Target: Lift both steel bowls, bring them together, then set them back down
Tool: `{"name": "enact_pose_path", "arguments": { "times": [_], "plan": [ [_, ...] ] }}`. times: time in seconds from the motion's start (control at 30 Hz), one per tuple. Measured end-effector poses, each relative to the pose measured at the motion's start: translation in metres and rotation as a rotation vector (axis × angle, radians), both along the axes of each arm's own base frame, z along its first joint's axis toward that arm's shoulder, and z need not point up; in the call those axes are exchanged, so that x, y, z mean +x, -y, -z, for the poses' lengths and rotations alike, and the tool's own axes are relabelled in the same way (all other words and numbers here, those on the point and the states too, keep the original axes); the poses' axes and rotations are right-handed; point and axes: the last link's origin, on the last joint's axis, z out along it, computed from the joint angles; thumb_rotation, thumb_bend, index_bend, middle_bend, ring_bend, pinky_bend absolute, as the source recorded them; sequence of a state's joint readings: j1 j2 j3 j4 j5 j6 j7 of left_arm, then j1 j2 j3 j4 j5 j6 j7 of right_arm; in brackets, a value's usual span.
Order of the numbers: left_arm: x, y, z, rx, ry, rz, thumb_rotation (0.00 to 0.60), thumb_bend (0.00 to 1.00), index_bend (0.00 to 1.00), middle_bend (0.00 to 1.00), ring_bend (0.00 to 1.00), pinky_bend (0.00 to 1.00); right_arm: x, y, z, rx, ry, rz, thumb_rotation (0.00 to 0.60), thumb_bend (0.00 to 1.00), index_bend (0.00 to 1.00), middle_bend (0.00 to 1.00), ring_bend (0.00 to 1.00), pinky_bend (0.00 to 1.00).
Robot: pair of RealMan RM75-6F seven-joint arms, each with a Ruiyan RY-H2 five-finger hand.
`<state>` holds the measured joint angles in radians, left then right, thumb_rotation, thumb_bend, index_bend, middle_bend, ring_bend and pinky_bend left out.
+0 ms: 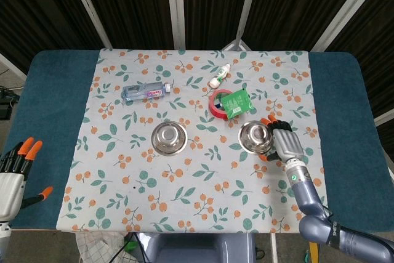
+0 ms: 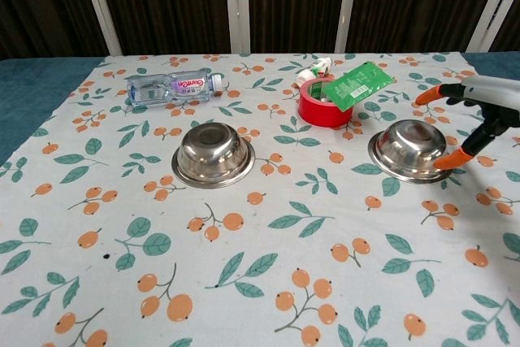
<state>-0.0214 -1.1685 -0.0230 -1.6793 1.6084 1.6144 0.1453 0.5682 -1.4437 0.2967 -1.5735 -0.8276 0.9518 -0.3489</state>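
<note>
Nothing is lifted yet; my right hand (image 1: 284, 144), fingers spread and empty, flanks the right round steel bowl (image 1: 256, 137); my left hand (image 1: 15, 177) is open, far from the left round steel bowl (image 1: 169, 137); both bowls rest on the floral tablecloth (image 1: 203, 177).

A floral-printed tablecloth (image 1: 203, 170) covers the middle of the blue table (image 1: 55, 90). On it, two round steel bowls sit side by side, well apart: the left steel bowl (image 1: 169, 137) and the right steel bowl (image 1: 256, 137). Behind the gap between them lies a red tape roll (image 1: 217, 104) with a green foil packet (image 1: 235, 103) resting on it. Further back lies a small white bottle (image 1: 219, 77), and off to the left a clear plastic water bottle (image 1: 144, 91) lies on its side. The right hand (image 1: 284, 143) is just beside the right bowl's right rim, fingers (image 2: 453, 158) spread around that edge. The left hand (image 1: 15, 173) hangs at the table's near left edge, well apart from everything.
</note>
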Motion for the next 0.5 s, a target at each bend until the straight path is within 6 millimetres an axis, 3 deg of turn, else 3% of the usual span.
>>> {"name": "enact_pose_path", "arguments": {
  "times": [0.5],
  "plan": [
    [-0.003, -0.002, -0.001, 0.014, -0.005, -0.026, 0.600, 0.01, 0.06, 0.00, 0.00, 0.11, 0.013, 0.019, 0.028, 0.068, -0.086, -0.006, 0.600, 0.04, 0.14, 0.00, 0.11, 0.03]
  ]
}}
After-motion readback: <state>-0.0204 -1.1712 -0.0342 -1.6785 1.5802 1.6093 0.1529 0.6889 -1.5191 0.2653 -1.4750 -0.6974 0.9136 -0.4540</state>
